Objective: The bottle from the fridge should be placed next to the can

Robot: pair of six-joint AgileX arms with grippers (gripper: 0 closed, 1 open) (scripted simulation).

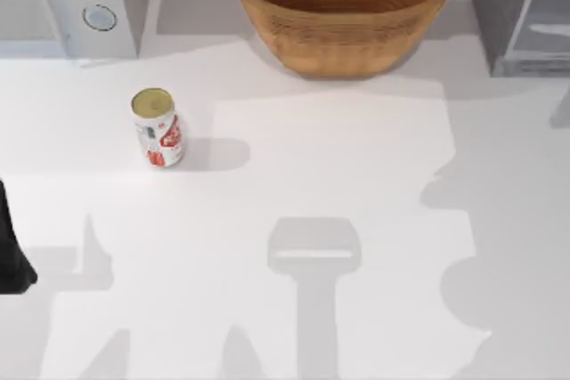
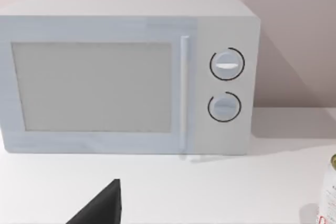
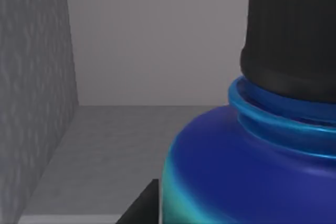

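The white table (image 1: 356, 220) spans the top view. The white box-shaped microwave with two round knobs (image 1: 67, 2) occupies the upper left corner of that frame; in the left wrist view the same appliance (image 2: 126, 72) stands against the rear wall with its door closed. The woven brown basket (image 1: 343, 6) sits at upper centre. The grey boxy fridge with a pale bluish glass door panel (image 1: 521, 11) occupies the upper right corner of the top view, with the door panel swung outward.

The small red-and-white can with a gold-coloured top (image 1: 158, 127) stands upright in the left half of the top view, below the microwave and well apart from the fridge.

The cyan bottle with a dark blue shoulder and black round cap (image 3: 252, 171) stands inside the grey fridge compartment, very close to the right wrist camera. A dark part of the right gripper (image 3: 140, 208) lies just beside the bottle's shoulder. Whether its fingers are spread or pinching cannot be told.

The left arm (image 1: 12, 251) is parked at the left edge of the top view; its finger state cannot be told.
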